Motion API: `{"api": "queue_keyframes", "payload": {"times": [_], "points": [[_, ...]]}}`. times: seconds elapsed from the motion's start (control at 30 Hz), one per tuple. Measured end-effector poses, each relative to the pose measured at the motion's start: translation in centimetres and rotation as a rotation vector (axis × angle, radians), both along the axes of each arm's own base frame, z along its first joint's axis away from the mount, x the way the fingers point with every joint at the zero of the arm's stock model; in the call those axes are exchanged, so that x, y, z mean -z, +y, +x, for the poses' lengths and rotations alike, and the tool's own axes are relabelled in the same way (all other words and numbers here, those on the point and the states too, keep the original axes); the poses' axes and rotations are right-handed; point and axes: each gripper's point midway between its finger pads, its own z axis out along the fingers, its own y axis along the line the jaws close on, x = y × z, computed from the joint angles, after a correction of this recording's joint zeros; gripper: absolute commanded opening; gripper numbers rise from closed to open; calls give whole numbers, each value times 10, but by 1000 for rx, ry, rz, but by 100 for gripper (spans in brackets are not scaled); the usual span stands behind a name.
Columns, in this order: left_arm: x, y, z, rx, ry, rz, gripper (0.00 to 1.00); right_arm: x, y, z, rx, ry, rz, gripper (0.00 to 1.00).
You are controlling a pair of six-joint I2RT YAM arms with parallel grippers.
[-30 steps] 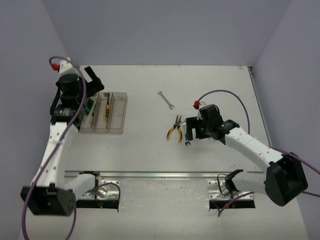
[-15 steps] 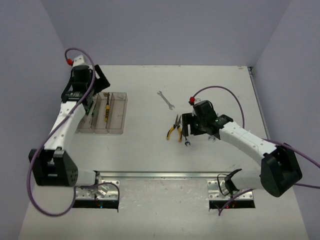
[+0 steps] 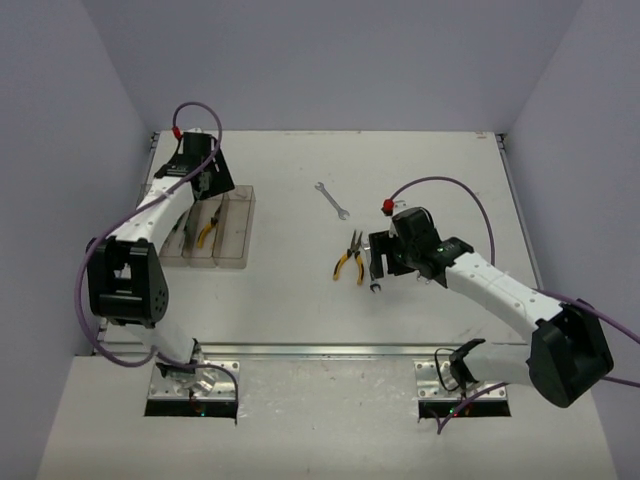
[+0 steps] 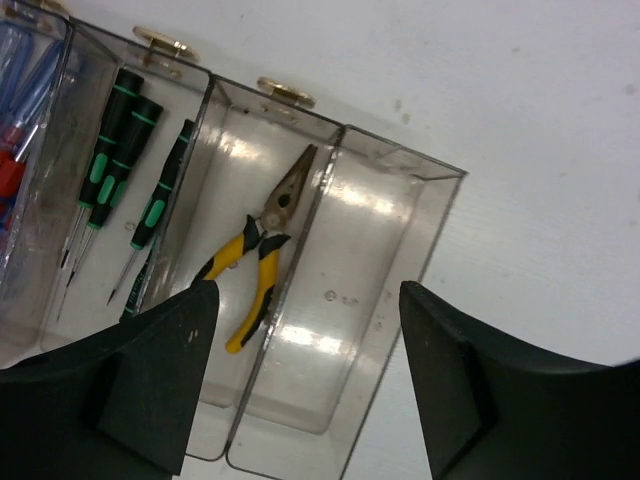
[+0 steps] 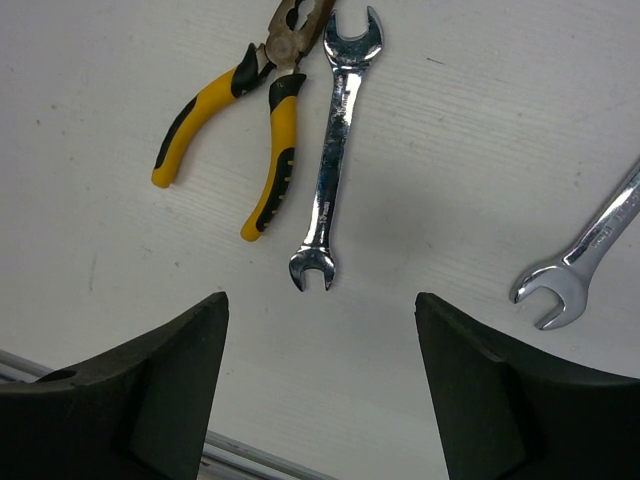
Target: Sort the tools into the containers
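Note:
Four joined clear bins (image 3: 232, 232) stand at the left. In the left wrist view the first bin holds blue and red screwdrivers (image 4: 18, 150), the second green/black screwdrivers (image 4: 112, 165), the third yellow pliers (image 4: 252, 262); the fourth bin (image 4: 370, 270) is empty. My left gripper (image 4: 308, 295) is open and empty above the third and fourth bins; it also shows in the top view (image 3: 205, 187). My right gripper (image 5: 320, 305) is open and empty just short of a silver wrench (image 5: 335, 160) lying beside yellow pliers (image 5: 245, 120). A second wrench (image 5: 585, 260) lies to the right.
Another silver wrench (image 3: 332, 200) lies on the white table farther back, mid-table. A metal rail (image 3: 320, 350) runs across the near edge in front of the arm bases. Grey walls close in the table on three sides.

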Motion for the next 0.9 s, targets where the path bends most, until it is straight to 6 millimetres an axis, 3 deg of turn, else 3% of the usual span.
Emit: {"api": "queue_keyframes", "payload": {"times": [0.1, 0.2, 0.27, 0.33, 0.5, 0.7, 0.9], "points": [[-38, -15, -20, 24, -101, -13, 84, 13, 0, 0, -1, 40, -19, 66], [-92, -25, -49, 55, -263, -33, 100, 34, 2, -3, 6, 116, -38, 52], [-125, -27, -70, 68, -388, -49, 100, 42, 4, -5, 19, 155, -42, 49], [-136, -27, -91, 84, -465, -65, 100, 48, 10, -1, 38, 181, -43, 48], [-100, -34, -131, 133, -459, -97, 100, 52, 26, 12, 59, 199, -65, 46], [-54, -42, -153, 185, -370, -128, 100, 60, 51, 30, 71, 203, -106, 40], [-56, -51, -155, 234, -382, -154, 100, 82, 53, 34, 108, 248, -176, 27]]}}
